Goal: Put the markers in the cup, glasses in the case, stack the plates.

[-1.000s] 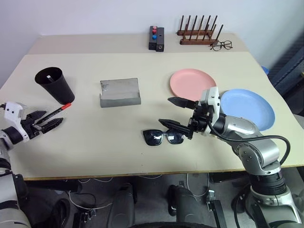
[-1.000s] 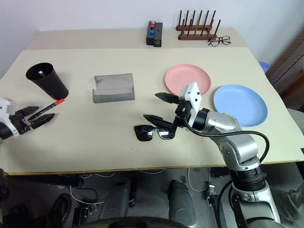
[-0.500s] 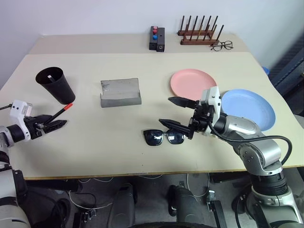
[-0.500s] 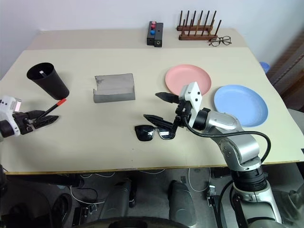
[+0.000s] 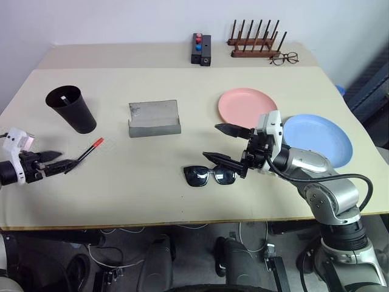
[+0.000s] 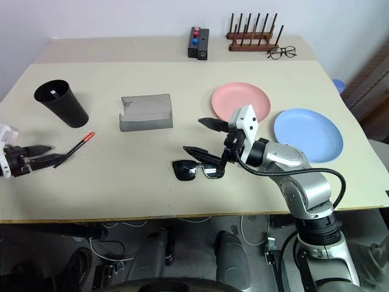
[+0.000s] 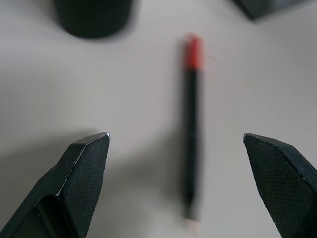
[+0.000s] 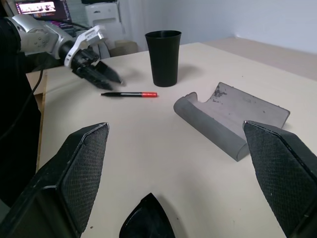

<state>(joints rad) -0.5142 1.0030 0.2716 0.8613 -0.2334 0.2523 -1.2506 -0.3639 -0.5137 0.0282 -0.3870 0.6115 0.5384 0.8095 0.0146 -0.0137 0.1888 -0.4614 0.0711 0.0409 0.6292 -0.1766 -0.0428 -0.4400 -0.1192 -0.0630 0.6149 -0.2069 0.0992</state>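
A red-capped marker lies flat on the table, near side of the black cup. The pale tip of another marker shows inside the cup's rim. My left gripper is open at the marker's near end, its fingers on either side of the marker without gripping it. The grey case lies open mid-table. Black sunglasses lie just below my open right gripper, which holds nothing. The pink plate and blue plate lie side by side on the right.
A black box with red and blue buttons, a wooden peg rack and wire-framed spectacles stand along the table's far edge. The left gripper hangs close to the table's left front corner.
The red-capped marker has slid a little to the right, away from the cup. My left gripper has drawn back toward the left edge. The right arm has kept still.
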